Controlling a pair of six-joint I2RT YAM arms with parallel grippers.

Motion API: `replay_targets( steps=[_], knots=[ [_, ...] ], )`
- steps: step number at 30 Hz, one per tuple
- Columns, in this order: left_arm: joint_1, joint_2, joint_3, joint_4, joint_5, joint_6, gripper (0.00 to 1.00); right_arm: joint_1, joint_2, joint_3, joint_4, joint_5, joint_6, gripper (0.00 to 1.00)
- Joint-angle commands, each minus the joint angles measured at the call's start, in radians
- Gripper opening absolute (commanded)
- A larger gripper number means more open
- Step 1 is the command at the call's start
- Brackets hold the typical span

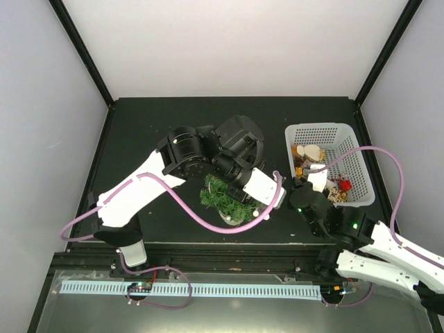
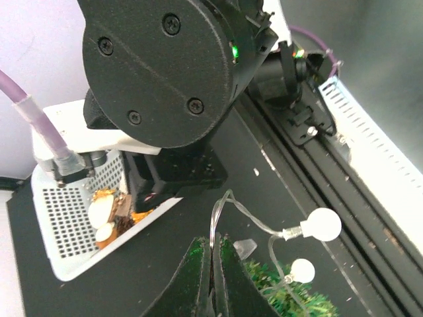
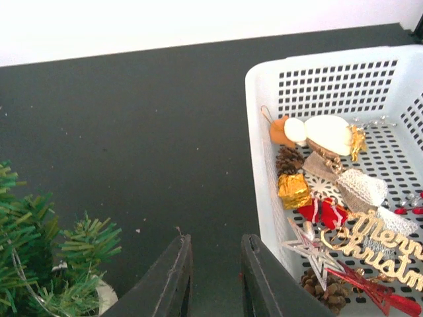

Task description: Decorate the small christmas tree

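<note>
Currently pinching the clear wire of a light string [image 2: 289, 232] with the left gripper [image 2: 213, 277], jaws closed tight on it, directly above the small christmas tree [image 1: 223, 194], itself standing on the black table [image 1: 152, 125]; dangling two round white bulbs [image 2: 324, 224] just over its green branches. Holding the right gripper [image 3: 215, 277] just right of the tree, jaws slightly parted, gripping nothing. Showing a white mesh basket [image 1: 322, 127] of ornaments farther right of the tree, apart from it.

One tree [image 1: 218, 191]. One basket [image 1: 319, 127]. Two pincers: left pincer [image 2: 213, 251], right pincer [image 3: 215, 244]. One wire [image 2: 246, 208], two white bulbs [image 2: 325, 224]. In basket: two pinecones [image 3: 288, 158], one gold box [image 3: 293, 190], one silver star [image 3: 304, 251], one gold sign [image 3: 383, 247].
</note>
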Motion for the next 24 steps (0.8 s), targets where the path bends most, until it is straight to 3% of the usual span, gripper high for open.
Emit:
replay_targets(
  steps=[1,8,24],
  knots=[
    [-0.019,0.016,0.039,-0.012,-0.122,0.102,0.02,-0.009,-0.016,-0.035,0.045,-0.026,-0.003,0.24],
    [-0.075,0.01,0.06,-0.056,-0.17,0.188,0.02,-0.019,-0.023,-0.071,0.069,-0.054,0.003,0.24],
    [-0.185,-0.012,0.051,-0.142,-0.464,0.312,0.02,-0.026,-0.025,-0.108,0.103,-0.079,0.009,0.24]
  ],
)
